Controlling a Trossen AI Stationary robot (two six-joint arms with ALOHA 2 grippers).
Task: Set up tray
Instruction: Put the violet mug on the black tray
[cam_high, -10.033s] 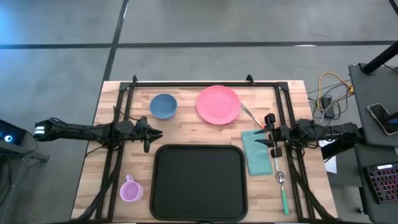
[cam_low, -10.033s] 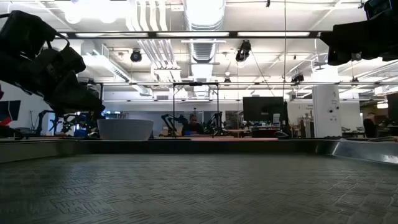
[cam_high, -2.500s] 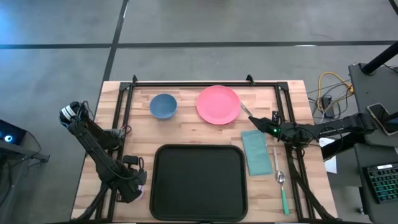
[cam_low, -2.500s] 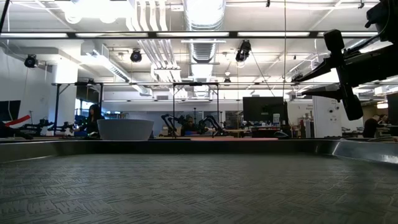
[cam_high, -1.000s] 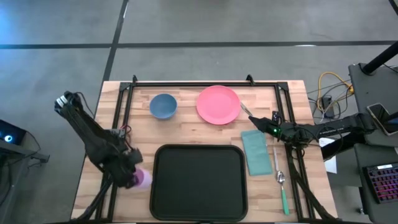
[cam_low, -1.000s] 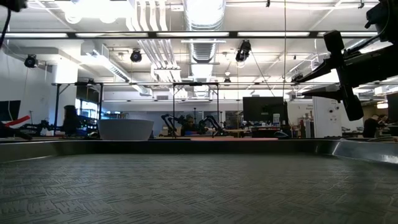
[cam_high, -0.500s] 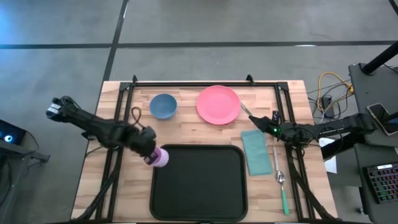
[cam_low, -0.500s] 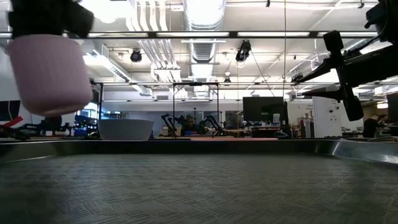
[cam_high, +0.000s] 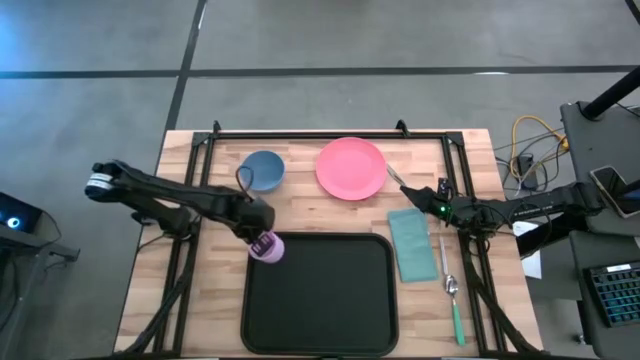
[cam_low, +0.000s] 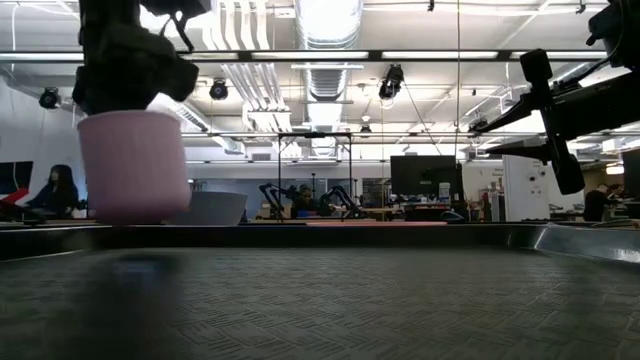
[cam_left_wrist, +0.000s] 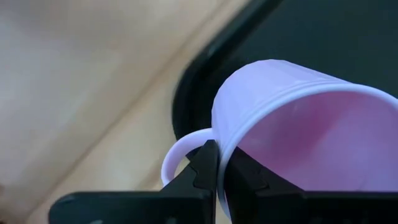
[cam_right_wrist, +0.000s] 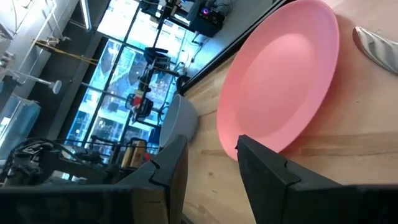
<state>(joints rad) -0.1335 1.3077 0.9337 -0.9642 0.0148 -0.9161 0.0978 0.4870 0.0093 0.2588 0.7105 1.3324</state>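
Wooden table bears flat, round-cornered black tray.

mug: lower part cut off by the left wrist view's edge
tray: only one corner shows there
plate: partly behind the right claw
person: too small to make out

Robotics lab, open-plan and industrial.

From my seat I see exposed ceiling ducts and strip lights overhead, rows of benches with other robot arms and a dark monitor beyond my wooden desk, a seated person at the side, grey concrete floor, loose cables.
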